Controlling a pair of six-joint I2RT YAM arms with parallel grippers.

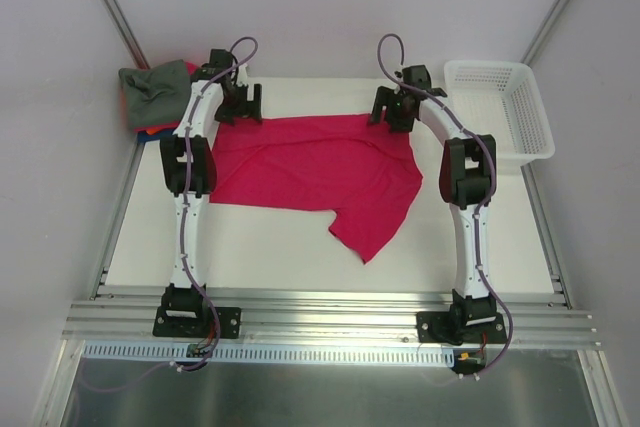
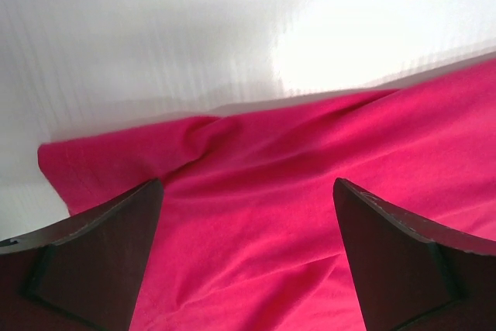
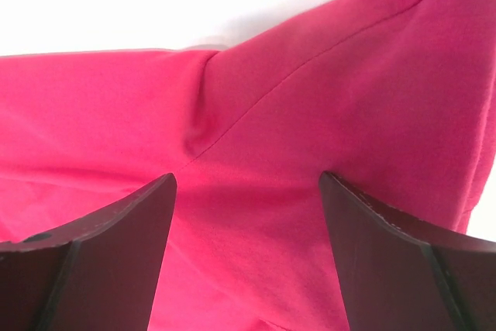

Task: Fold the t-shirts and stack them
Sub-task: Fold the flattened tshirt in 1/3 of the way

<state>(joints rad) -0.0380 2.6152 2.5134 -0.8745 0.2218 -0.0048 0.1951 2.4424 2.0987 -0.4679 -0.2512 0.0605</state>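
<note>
Crimson t-shirt [image 1: 300,162]: lay spread but rumpled across the middle of the white table [image 1: 260,247], its far edge running between the two grippers and one pointed flap reaching toward the near right.
Left gripper [image 2: 248,184]: stood over the shirt's far left corner, jaws wide apart with only red cloth showing between them; nothing was clamped.
Right gripper [image 3: 248,177]: stood over the shirt's far right end, jaws likewise apart, above a seam that ran slantwise through the cloth; nothing was clamped.
Contact: whether either gripper's fingertips touched the cloth could not be told.
Grey-green t-shirt [image 1: 152,85]: lay bunched at the table's far left corner, just beside the left gripper, on top of a small pile.
Dark blue cloth [image 1: 152,131]: showed as a thin strip at the near edge of that pile, under the grey-green one, next to a bit of red.
White lattice basket [image 1: 520,117]: sat at the far right edge of the table, apart from the crimson shirt.
</note>
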